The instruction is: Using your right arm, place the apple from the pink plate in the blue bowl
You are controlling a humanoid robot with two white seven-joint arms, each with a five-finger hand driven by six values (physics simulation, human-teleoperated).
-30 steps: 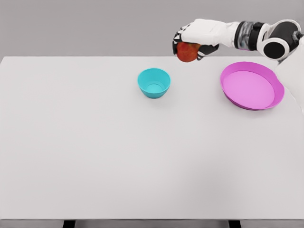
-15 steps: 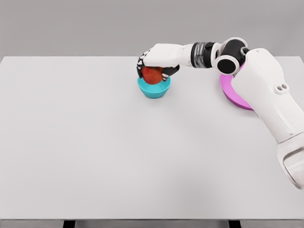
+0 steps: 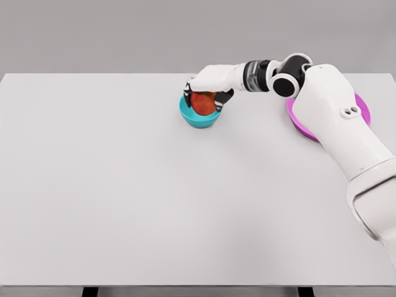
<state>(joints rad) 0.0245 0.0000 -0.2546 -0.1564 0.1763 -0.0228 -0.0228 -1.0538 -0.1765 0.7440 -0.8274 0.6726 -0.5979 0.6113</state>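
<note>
right arm outstretched, right hand (image 3: 206,93) fingers curled

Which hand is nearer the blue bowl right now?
Right. The right hand is directly over the blue bowl, fingers around the apple inside it. The left hand is not in view.

We see a white table (image 3: 154,204) spanning the scene from left to right, with a grey wall (image 3: 124,34) far behind it.

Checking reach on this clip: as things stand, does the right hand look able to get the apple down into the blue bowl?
Probably yes. The right hand already sits over the blue bowl, fingers around the apple at its rim, with nothing in between.
</note>
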